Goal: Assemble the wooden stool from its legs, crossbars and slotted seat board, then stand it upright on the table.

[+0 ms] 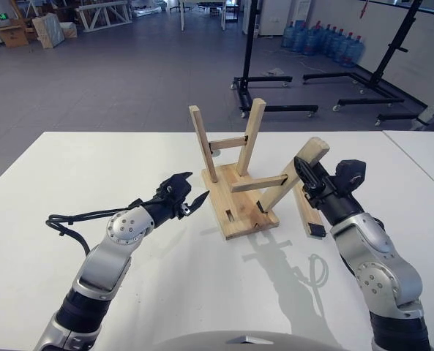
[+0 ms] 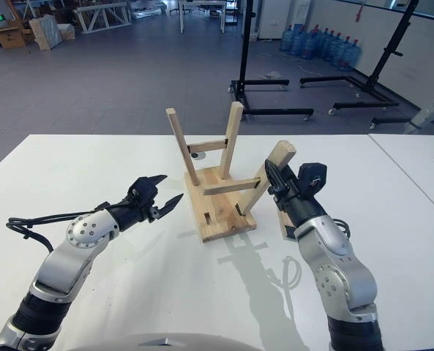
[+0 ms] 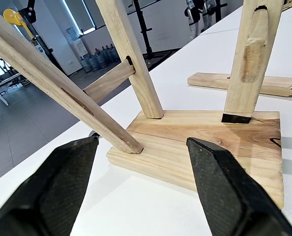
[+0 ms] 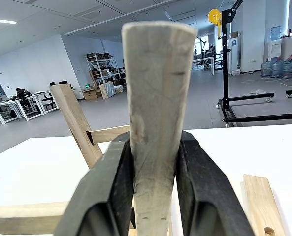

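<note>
The slotted seat board (image 1: 240, 212) lies flat on the white table (image 1: 92, 168). Two legs (image 1: 203, 142) stand in it at the far side, joined by a crossbar (image 1: 227, 144). A third leg (image 1: 293, 175) leans in a near slot, and my right gripper (image 1: 308, 175) is shut on it near its upper end, as the right wrist view shows (image 4: 153, 123). A second crossbar (image 1: 257, 183) juts left from that leg, its other end free. A loose leg (image 1: 307, 212) lies on the table under my right arm. My left gripper (image 1: 187, 196) is open, just left of the board, holding nothing (image 3: 136, 191).
Beyond the far table edge are black metal stands (image 1: 275, 73) and blue water bottles (image 1: 326, 40) on the floor. A second table (image 1: 425, 150) adjoins on the right. A black cable (image 1: 70, 223) trails from my left arm.
</note>
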